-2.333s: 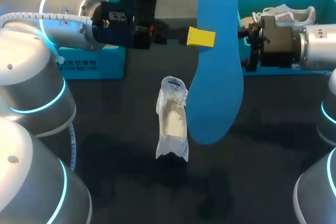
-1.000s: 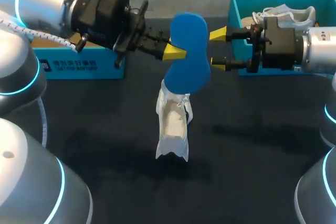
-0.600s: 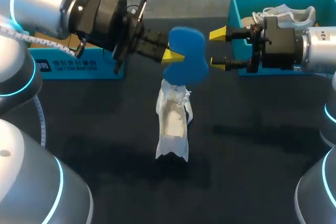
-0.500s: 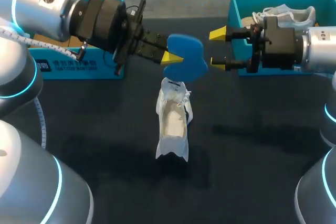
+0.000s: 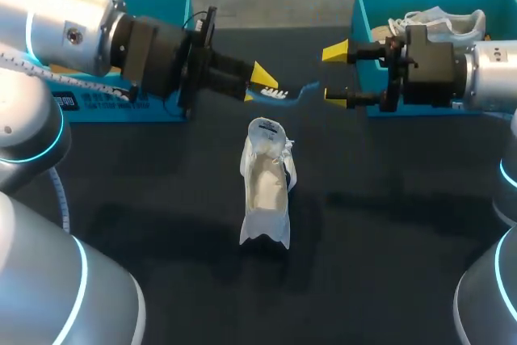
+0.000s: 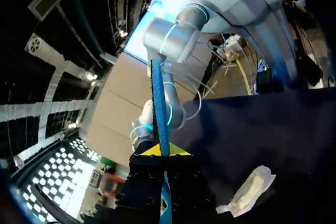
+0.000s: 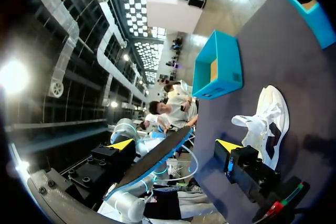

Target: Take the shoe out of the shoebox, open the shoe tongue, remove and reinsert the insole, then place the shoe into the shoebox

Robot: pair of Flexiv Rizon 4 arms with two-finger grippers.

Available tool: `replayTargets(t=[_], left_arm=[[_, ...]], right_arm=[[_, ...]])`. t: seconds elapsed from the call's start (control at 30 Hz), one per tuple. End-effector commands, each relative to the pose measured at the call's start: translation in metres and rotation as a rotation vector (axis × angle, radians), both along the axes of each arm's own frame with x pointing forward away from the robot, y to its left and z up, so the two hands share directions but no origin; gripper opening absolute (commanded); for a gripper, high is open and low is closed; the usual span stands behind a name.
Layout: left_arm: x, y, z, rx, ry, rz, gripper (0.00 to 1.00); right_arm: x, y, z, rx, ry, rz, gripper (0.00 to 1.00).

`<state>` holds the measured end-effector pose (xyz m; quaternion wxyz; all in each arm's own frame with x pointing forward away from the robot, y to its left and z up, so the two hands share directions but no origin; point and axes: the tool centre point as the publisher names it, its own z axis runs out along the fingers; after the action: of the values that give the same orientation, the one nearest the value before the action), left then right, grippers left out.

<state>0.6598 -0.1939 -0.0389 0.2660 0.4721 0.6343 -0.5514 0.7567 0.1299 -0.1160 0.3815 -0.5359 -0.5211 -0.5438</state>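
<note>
Left gripper (image 5: 260,86) is clamped on one long side of the blue insole (image 5: 292,92), which it holds edge-on above the table (image 5: 388,240); the left wrist view shows the insole pinched between both fingers. The free long side faces the right gripper (image 5: 334,75), whose fingers stand spread and hold nothing. In the right wrist view the insole lies just beyond them, apparently without touching either. The white shoe (image 5: 266,187) sits on its sole mid-table, opening up, just below the insole, with neither arm touching it. The teal shoebox (image 5: 362,14) stands behind the right gripper, a second shoe (image 5: 440,18) inside. Likely step: reinserting the insole. Main risk, as I judge it: the shoe is unbraced, so an insole pushed in at an angle could skid or topple it rather than seat. Gripped at one side only, the insole could flex, twist or slip in the fingers. Its free side could catch on the right gripper's fingers. The tongue could also fold inward and block entry.
</note>
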Motion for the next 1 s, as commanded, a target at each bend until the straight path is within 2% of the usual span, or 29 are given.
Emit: replayTargets(t=[0.03, 0.23, 0.3, 0.37, 0.5, 0.63, 0.83, 1.0], left_arm=[[-0.004, 0.001, -0.003, -0.067, -0.292, -0.029, 0.0], [-0.004, 0.001, -0.003, -0.067, -0.292, -0.029, 0.0], [-0.003, 0.003, -0.017, -0.09, -0.453, -0.067, 0.0], [-0.001, 0.003, -0.026, -0.117, -0.458, -0.031, 0.0], [0.008, 0.006, -0.046, -0.147, -0.61, -0.008, 0.0], [0.014, 0.006, -0.059, -0.169, -0.678, 0.049, 0.0], [0.023, 0.004, -0.071, -0.163, -0.724, 0.067, 0.0], [0.03, -0.002, -0.079, -0.149, -0.733, 0.106, 0.0]], right_arm=[[0.0, 0.002, -0.001, -0.001, 0.0, -0.002, 1.0], [0.0, 0.002, -0.001, -0.001, 0.0, -0.002, 1.0], [0.0, 0.002, -0.001, -0.001, 0.0, -0.002, 1.0], [0.0, 0.002, -0.001, -0.001, 0.0, -0.002, 1.0], [0.0, 0.002, -0.001, -0.001, 0.0, -0.002, 1.0], [0.0, 0.002, -0.001, -0.001, 0.0, -0.002, 1.0], [0.0, 0.002, -0.001, -0.001, 0.0, -0.002, 1.0], [0.0, 0.01, 0.001, -0.02, 0.001, 0.016, 1.0]])
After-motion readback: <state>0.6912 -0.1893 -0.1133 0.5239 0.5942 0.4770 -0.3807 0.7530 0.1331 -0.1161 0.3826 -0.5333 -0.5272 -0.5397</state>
